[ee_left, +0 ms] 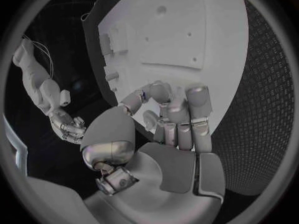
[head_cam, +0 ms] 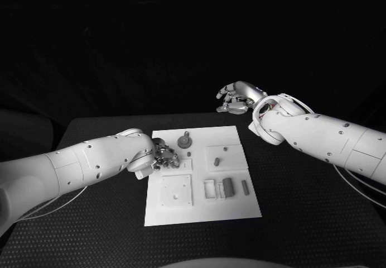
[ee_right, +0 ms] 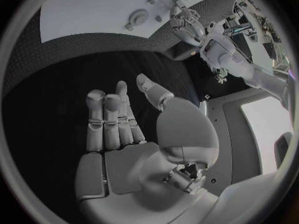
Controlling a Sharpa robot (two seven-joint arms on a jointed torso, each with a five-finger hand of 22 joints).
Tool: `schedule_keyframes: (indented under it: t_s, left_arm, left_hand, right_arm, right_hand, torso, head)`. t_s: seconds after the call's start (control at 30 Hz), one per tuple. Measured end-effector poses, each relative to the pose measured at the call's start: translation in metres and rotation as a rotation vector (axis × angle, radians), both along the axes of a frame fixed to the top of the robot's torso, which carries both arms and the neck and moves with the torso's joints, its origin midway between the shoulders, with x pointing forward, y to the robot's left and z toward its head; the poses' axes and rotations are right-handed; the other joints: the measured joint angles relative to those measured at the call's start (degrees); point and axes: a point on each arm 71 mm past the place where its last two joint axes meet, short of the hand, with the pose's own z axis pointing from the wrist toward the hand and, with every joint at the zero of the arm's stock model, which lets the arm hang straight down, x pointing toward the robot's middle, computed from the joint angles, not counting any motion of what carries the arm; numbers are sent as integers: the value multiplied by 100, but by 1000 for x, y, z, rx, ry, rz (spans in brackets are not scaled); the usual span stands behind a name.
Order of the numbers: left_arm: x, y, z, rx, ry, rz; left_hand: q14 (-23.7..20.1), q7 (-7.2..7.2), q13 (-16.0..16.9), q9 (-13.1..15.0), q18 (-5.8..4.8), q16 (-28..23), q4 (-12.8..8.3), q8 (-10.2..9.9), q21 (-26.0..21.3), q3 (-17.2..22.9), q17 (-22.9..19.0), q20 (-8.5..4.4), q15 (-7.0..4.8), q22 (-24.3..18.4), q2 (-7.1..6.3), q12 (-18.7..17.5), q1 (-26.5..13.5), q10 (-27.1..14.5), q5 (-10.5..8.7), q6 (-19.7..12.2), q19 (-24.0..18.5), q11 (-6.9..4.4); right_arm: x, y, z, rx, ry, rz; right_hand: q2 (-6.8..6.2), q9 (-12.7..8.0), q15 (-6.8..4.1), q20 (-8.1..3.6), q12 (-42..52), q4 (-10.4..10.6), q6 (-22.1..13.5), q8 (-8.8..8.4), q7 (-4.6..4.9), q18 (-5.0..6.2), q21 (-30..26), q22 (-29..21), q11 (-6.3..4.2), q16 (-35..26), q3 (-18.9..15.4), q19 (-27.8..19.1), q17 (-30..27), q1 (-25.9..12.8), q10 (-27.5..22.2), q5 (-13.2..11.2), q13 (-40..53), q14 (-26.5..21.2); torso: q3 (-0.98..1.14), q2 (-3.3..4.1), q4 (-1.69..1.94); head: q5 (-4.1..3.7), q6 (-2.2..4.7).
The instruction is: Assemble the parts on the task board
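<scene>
At the left edge of the white board (head_cam: 201, 215), near its far corner, I have the left robot hand (head_cam: 163, 155) hovering with its fingers curled inward. From the wrist camera I can't make out any part between them, but I judge it most likely closed on a piece hidden there. The right robot hand (head_cam: 238, 96) hangs beyond the far edge of the surface (head_cam: 313, 223), well apart from the board, fingers curled and holding nothing.

A knobbed part (head_cam: 186, 140) stands near the board's far edge, just beside the left fingers. A small peg (head_cam: 216, 161) lies toward the middle, and several bars (head_cam: 229, 186) rest near the right edge.

My worry: the curled fingers sit so close to the knobbed part that a careless sweep could tip it or nudge the board sideways.
</scene>
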Motion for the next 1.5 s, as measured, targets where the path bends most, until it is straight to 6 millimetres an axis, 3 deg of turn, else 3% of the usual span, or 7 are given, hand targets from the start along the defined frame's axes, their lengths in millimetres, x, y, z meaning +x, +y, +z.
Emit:
schedule_keyframes:
  t_s: [0.33, 1.5]
  left_arm:
    - [1, -1, -1, 5, -5, -4]
    - [2, 0, 0, 12, -12, -4]
  left_hand:
    - [0, -3, -31, 281, 1, 44, 16, 1, 22, -16, -35, 1, 0, -1, 36, 50, -36, -1, -37, 2, -1, 0]
    - [0, -4, -86, 364, 1, 116, 39, 9, 66, -39, -116, 11, 0, 2, 60, 133, -60, -2, -169, 3, -11, 1]
  right_arm:
    - [0, 1, 0, 0, 1, 2]
    - [0, 1, 0, 0, 3, 3]
  right_hand:
    - [0, 0, 0, 7, 0, 0, -1, 0, 1, 0, 0, 0, 0, 0, 0, -7, 0, 0, 0, 0, 0, 0]
    - [0, 0, 0, 8, 0, 0, -6, 0, 6, 0, 0, 4, 0, 0, 0, -8, -5, 0, 0, 0, 4, 0]
  torso:
    - [3, 0, -3]
    - [-1, -3, 2]
  head:
    - [-3, -5]
    - [-18, -12]
